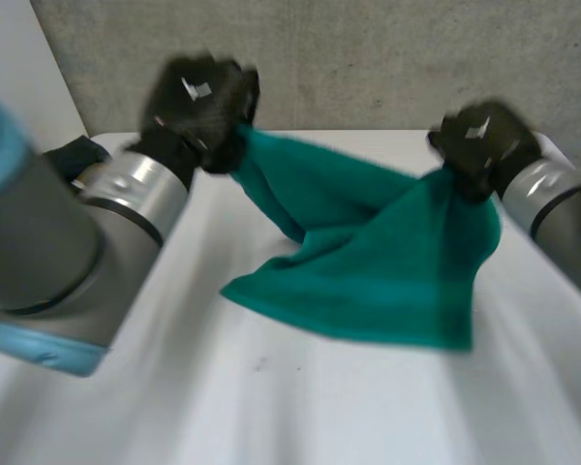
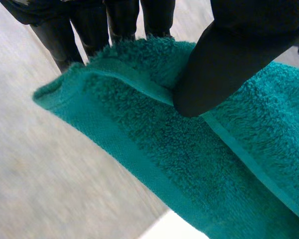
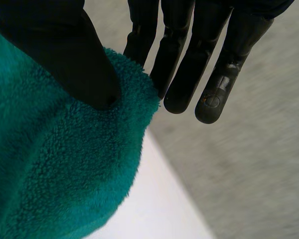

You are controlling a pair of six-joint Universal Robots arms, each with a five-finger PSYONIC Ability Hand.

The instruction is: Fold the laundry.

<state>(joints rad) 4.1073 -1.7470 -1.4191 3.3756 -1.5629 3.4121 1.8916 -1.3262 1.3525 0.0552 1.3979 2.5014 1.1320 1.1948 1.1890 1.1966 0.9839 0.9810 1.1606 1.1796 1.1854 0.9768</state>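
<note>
Over the white tabletop (image 1: 300, 407) your teal towel (image 1: 387, 281) hangs raised, its held edge drooping slack from hand to hand and its low end sagging toward you. Your left hand (image 1: 201, 102) pinches one top corner under its thumb, and your right hand (image 1: 479, 140) pinches the other.

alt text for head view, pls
The left hand and right hand each pinch a corner of a teal towel, holding it up over a white table; it sags between them.
</note>
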